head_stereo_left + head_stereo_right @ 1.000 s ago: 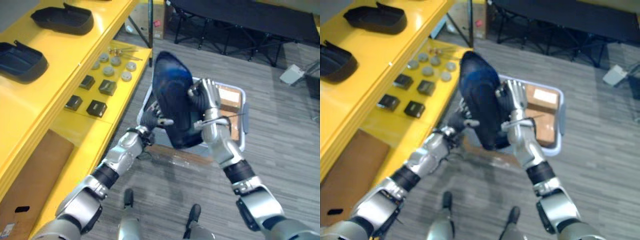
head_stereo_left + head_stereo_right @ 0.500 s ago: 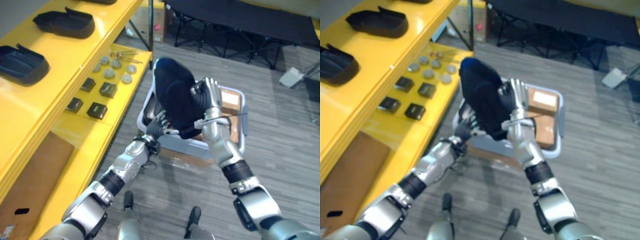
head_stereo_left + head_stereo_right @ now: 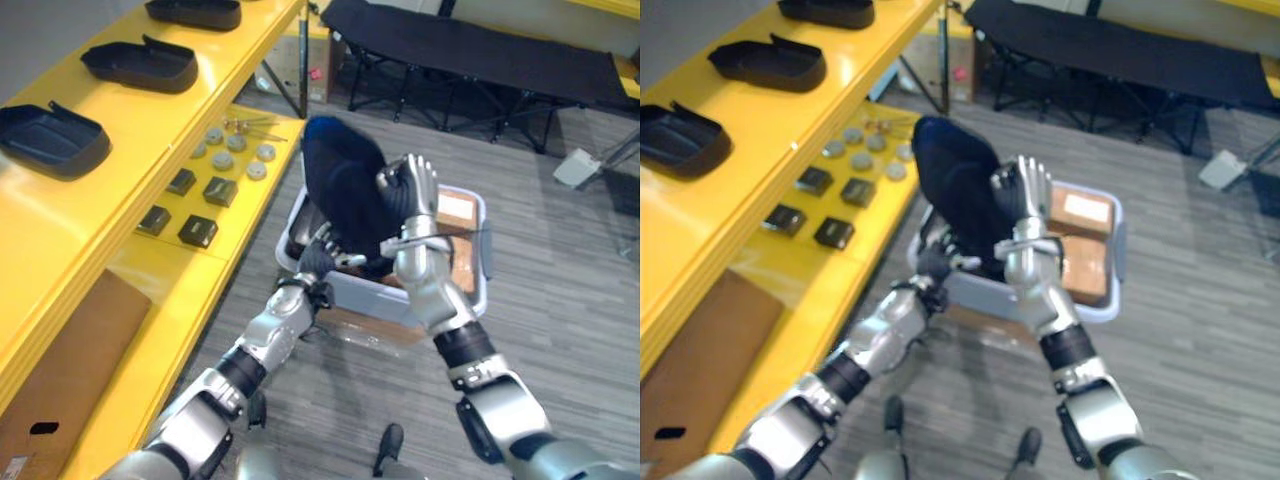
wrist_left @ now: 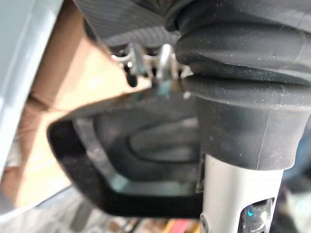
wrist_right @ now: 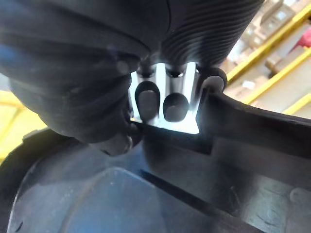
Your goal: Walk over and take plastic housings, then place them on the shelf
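Observation:
A dark plastic housing (image 3: 343,185) hangs upright above a grey bin (image 3: 481,262). My right hand (image 3: 408,190) is shut on its right rim; in the right wrist view the fingers (image 5: 156,101) curl over the housing's edge (image 5: 252,128). My left hand (image 3: 318,258) sits under the housing's lower end, by the bin's near-left rim. Its fingers (image 4: 163,58) are fairly straight and touch the housing's rim (image 4: 92,191). On the yellow shelf's top board (image 3: 120,150) at the left lie three more dark housings (image 3: 45,140), (image 3: 140,65), (image 3: 195,12).
The bin holds brown cardboard boxes (image 3: 456,210). Small black boxes (image 3: 198,230) and grey discs (image 3: 222,160) lie on the lower yellow board, with a brown cardboard sheet (image 3: 60,360) nearer me. A black folding cot (image 3: 480,55) stands behind. Grey floor lies to the right.
The camera has shifted, bringing a third shelf housing into sight. The held housing has risen a little over the bin with my right hand. My left hand has slid down to its lower end.

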